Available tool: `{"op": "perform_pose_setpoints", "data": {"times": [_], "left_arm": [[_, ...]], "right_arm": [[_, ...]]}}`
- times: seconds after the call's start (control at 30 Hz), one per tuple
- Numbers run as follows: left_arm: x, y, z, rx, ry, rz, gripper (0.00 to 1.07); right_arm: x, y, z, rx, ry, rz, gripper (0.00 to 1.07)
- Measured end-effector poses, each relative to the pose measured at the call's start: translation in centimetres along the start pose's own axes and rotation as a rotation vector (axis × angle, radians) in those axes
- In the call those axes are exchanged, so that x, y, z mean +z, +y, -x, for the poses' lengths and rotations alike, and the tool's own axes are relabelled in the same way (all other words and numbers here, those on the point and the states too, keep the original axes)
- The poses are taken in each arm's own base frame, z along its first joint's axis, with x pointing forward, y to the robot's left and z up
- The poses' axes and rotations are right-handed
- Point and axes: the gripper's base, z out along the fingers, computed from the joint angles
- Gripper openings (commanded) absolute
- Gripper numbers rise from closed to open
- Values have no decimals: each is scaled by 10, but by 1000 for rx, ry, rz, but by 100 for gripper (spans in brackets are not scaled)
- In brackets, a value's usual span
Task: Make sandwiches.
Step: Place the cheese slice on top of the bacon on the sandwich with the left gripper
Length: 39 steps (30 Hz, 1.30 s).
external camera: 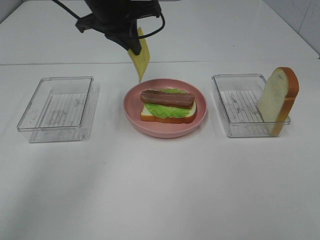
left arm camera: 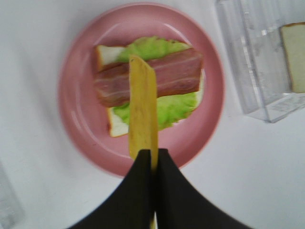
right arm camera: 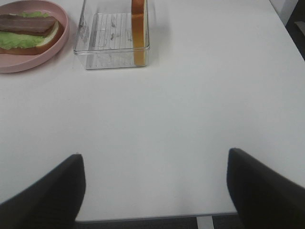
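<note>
1. Left gripper (left arm camera: 155, 153), my working tool, is clamped tight on one edge of the yellow cheese square (left arm camera: 142, 105), which hangs from it on edge above the far side of the pink plate (external camera: 165, 133).
2. Right gripper (right arm camera: 153, 160) hovers over bare table with its jaws wide apart and nothing between them.
3. Done so far, as I judge it: the bottom bread slice (external camera: 150, 117) lies flat on the plate, the green lettuce leaf (external camera: 170, 111) is spread over it, and the bacon strip (external camera: 167, 97) lies lengthwise on top.
4. In hand: the cheese layer. It is above the stack, not yet touching it.
5. Left to do: lay the cheese flat on the bacon, then bring the second bread slice (external camera: 277, 97), which stands on edge against the right wall of the right clear tray (external camera: 225, 127), and cap the sandwich.
6. Nothing shows in the left clear tray (external camera: 55, 102), so I reckon the fillings are all out and I am past halfway.
</note>
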Motion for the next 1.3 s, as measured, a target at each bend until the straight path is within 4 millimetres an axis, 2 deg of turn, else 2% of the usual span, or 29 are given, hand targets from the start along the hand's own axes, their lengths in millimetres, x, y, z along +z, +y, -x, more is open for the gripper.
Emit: {"op": "perform_pose_setpoints", "data": {"times": [0.1, 0.17, 0.2, 0.23, 0.27, 0.33, 0.4, 0.43, 0.6, 0.83, 1.07, 1.3], "left_arm": [[11, -7, 1, -35, 1, -87, 0], [26, -9, 1, -54, 15, -159, 0], [26, -9, 1, -54, 15, -159, 0], [39, -9, 0, -60, 27, -199, 0], [39, -9, 0, -60, 27, -199, 0], [60, -9, -1, -59, 42, -262, 0], [65, -8, -1, -56, 42, -277, 0], [77, -7, -1, -60, 36, -310, 0], [96, -6, 0, -59, 11, -364, 0], [113, 0, -4, -53, 31, -356, 0], [117, 6, -6, -30, 43, -302, 0], [120, 18, -8, -8, 66, -166, 0]], "right_arm": [[0, 0, 0, 0, 0, 0, 80], [0, 0, 0, 0, 0, 0, 80], [0, 0, 0, 0, 0, 0, 80], [0, 0, 0, 0, 0, 0, 80], [0, 0, 0, 0, 0, 0, 80], [0, 0, 0, 0, 0, 0, 80], [0, 0, 0, 0, 0, 0, 80], [0, 0, 0, 0, 0, 0, 80], [0, 0, 0, 0, 0, 0, 80], [0, 0, 0, 0, 0, 0, 80], [0, 0, 0, 0, 0, 0, 80], [0, 0, 0, 0, 0, 0, 80]]}}
